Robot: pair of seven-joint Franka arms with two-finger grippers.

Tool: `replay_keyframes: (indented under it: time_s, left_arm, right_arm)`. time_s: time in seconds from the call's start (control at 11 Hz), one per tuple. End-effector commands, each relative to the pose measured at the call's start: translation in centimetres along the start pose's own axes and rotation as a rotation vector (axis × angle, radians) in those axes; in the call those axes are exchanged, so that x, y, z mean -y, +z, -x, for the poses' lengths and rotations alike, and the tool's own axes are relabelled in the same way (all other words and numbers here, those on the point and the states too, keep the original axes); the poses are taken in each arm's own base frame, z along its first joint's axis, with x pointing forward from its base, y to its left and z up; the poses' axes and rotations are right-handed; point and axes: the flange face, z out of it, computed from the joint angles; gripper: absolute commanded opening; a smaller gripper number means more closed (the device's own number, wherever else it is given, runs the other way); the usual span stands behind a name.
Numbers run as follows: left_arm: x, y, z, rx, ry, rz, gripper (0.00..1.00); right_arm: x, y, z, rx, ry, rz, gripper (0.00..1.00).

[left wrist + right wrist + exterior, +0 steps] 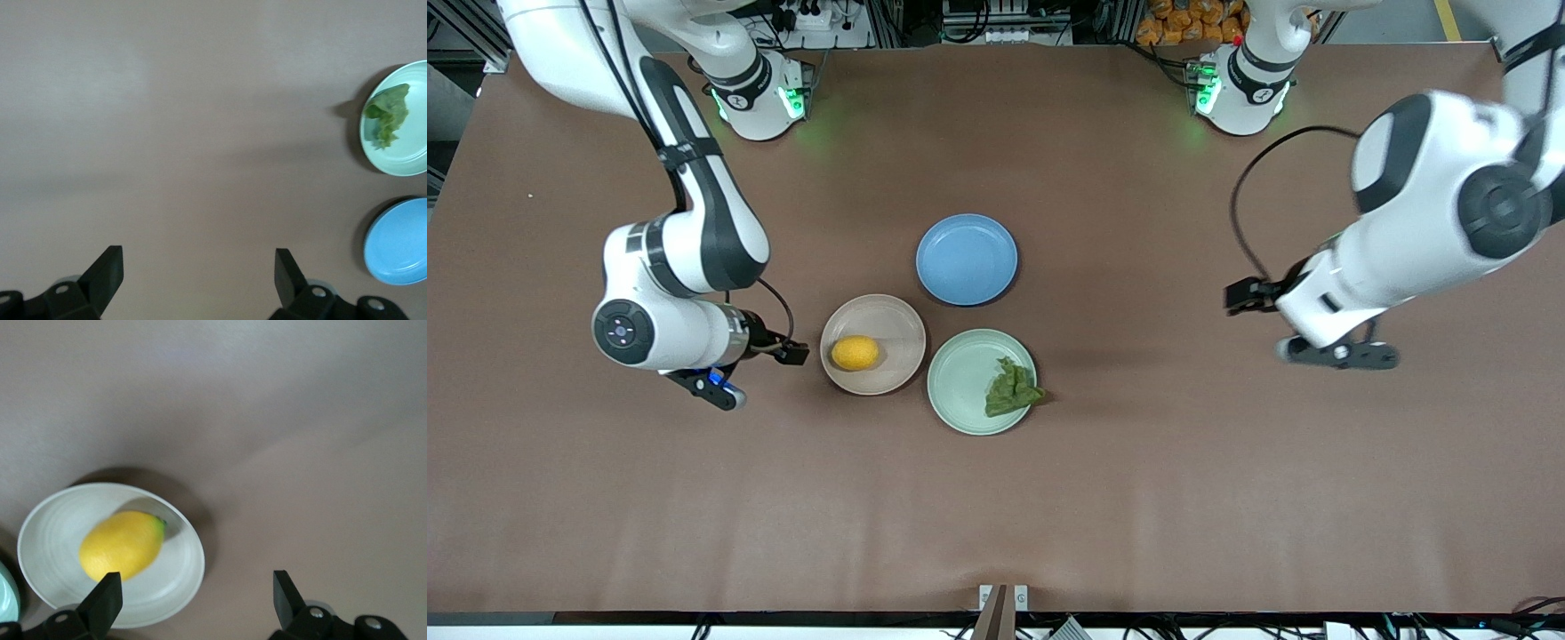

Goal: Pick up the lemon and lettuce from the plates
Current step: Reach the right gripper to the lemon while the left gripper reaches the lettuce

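Both spread wide, the right gripper beside the beige plate could roll the low-centre lemon away, while the far-off left gripper could snag the green plate under the rim-hugging lettuce.

A brown table carries three round plates grouped near its middle. The blue plate sits at twelve o'clock of the cluster, farthest from the front camera. The beige plate lies at about eight o'clock from it, toward the right arm's end. The green plate lies at about six o'clock from the blue one, nearest the front camera. The beige and green plates sit just beside each other, rims nearly touching.
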Motion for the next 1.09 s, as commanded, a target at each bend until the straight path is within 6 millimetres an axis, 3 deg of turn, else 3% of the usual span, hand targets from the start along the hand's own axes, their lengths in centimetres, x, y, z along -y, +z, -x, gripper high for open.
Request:
replay_keyframes:
  time_s: [0.0,0.18,0.45,0.55,1.0]
  left_arm:
    - [-6.1,6.0,-1.6,0.019,-0.052,0.025,1.00]
    - [-8.5,10.2,-2.7,0.015,-0.063,0.041,1.00]
    - [-11.9,16.2,-3.7,0.013,-0.089,0.092,1.00]
    - [-13.3,18.3,-3.6,0.019,-0.106,0.104,1.00]
    - [-17.7,23.7,-3.6,-0.006,-0.215,0.192,1.00]
  right_arm:
    - [3.2,1.0,0.8,-0.055,-0.020,0.007,1.00]
    - [4.1,2.1,0.7,-0.069,0.010,-0.011,1.00]
    - [7.6,3.7,3.0,-0.111,-0.070,-0.016,1.00]
    - [7.5,3.9,2.7,-0.107,-0.087,-0.016,1.00]
    - [9.0,9.1,1.7,-0.113,0.049,-0.024,1.00]
